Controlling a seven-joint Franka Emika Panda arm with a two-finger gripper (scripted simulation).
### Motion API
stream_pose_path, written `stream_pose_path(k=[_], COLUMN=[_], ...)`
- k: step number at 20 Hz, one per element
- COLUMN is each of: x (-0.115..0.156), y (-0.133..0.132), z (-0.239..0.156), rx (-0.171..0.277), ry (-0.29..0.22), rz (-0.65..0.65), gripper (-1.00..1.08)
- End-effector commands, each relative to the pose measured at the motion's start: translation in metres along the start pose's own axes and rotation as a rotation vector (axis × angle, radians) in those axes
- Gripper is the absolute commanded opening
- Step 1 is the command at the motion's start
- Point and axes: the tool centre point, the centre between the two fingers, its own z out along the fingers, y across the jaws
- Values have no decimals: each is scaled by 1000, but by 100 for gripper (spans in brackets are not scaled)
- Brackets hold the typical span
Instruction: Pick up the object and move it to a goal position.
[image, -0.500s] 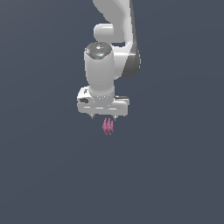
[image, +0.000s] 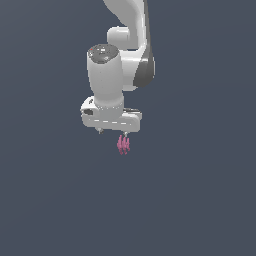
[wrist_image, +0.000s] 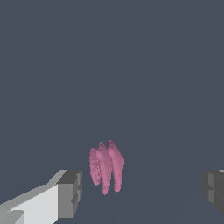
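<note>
1. Flat dark grey-blue counter (image: 200, 210) fills both views; no goal marker visible, so the target spot can't be told from here.
2. White, smooth-shelled Franka arm (image: 107, 75) w/ dark grey joint band comes down from the top of the exterior view, wrist pointing straight down.
3. White gripper w/ dark grey finger pads (image: 112, 131) is spread wide, holding nothing. In the wrist view one pad (wrist_image: 70, 192) sits close beside the object; the other pad (wrist_image: 213, 189) is well apart on the far side.
4. Tiny magenta-pink cluster of thin, upright ridged strands (image: 123, 144) sits just below the gripper in the exterior view, toward that view's right end of the gripper bar. Wrist view (wrist_image: 106, 165) shows it between the pads but off-centre, nearer one pad. Can't tell if it touches that pad; looks like a small gap.
5. Risks, as judged:
   - Off-centre closing: the near pad would hit first and shove or tip the strands before the far pad arrives.
   - Object is v. narrow and ridged, so little contact area; could twist or slip out on lift.
   - Descent depth unclear; closing too high would pinch only the tips.
</note>
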Motion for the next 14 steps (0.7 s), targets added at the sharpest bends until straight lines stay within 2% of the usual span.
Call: stream_pose_path(k=[1, 8, 14], x=[1, 0, -12], y=[6, 4, -4], z=[-2, 1, 26], rx=[0, 0, -1], ry=[2, 0, -13], rz=[17, 9, -43], gripper=[100, 100, 100])
